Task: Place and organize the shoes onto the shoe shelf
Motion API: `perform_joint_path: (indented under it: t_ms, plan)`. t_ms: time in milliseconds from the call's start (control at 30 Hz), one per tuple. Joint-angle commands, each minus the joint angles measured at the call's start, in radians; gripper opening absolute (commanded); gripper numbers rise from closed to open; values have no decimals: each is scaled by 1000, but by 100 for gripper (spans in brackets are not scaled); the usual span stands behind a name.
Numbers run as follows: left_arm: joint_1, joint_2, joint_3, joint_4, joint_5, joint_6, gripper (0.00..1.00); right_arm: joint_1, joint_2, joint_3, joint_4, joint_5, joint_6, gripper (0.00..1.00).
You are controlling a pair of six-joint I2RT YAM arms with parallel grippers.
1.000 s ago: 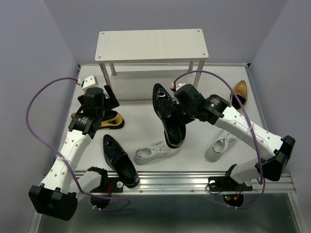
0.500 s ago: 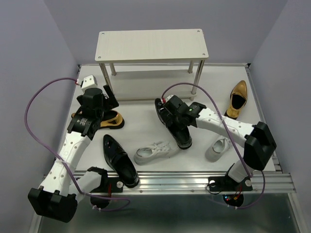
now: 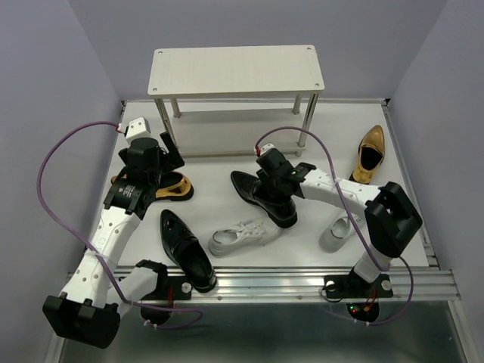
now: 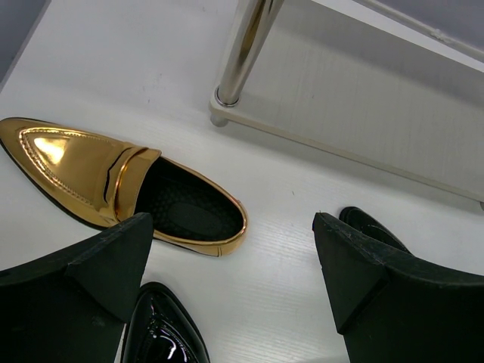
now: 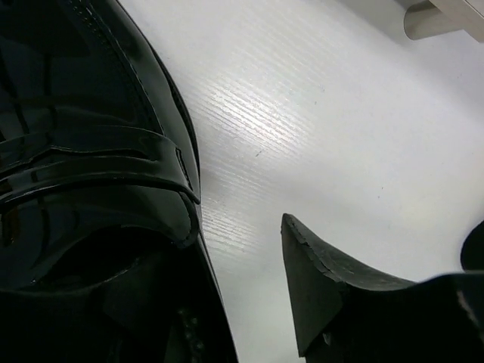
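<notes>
The shoe shelf (image 3: pixel 236 69) stands at the back with nothing on its top board. One glossy black dress shoe (image 3: pixel 262 198) lies mid-table, and my right gripper (image 3: pixel 275 181) is open at its heel. In the right wrist view the right finger (image 5: pixel 318 280) stands off the shoe (image 5: pixel 83 151), with bare table between; the other finger is hidden by the shoe. My left gripper (image 3: pixel 168 160) hangs open above a gold loafer (image 3: pixel 172 187) (image 4: pixel 98 178) and holds nothing. The other black shoe (image 3: pixel 187 251), two white sneakers (image 3: pixel 238 237) (image 3: pixel 342 229) and a second gold loafer (image 3: pixel 370 155) lie on the table.
The shelf's front-left metal leg (image 4: pixel 246 49) and its lower board (image 4: pixel 378 113) are just beyond the left gripper. A black shoe's toe (image 4: pixel 162 333) shows beside its left finger. Purple cables loop off both arms. A metal rail (image 3: pixel 302 283) runs along the near edge.
The right arm has brought the black shoe down from the air onto the table, turned its toe to the left, and opened its jaws. The left arm has barely moved.
</notes>
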Motion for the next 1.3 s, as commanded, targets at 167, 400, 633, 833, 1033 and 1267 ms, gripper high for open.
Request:
perform_joint_path:
  t_ms: [167,400,633,833,1033,1267]
  plan:
    - [4,-15,-12,27,-10,10,99,-37,-103,-5,-34,-81,154,71]
    - [4,-7,-24,38,-5,5,99,-47,-157,12,-218,-184,258,78]
    - [4,2,-29,41,-3,-2,99,-47,-137,12,-325,-213,267,68]
    - [4,2,-34,38,-3,-7,99,-47,-131,-23,-333,-218,272,58]
    - [4,0,-31,36,-8,-4,99,-47,-140,-36,-330,-314,249,7]
    - [4,3,-28,38,-10,-4,99,-47,-238,44,-380,-212,231,1]
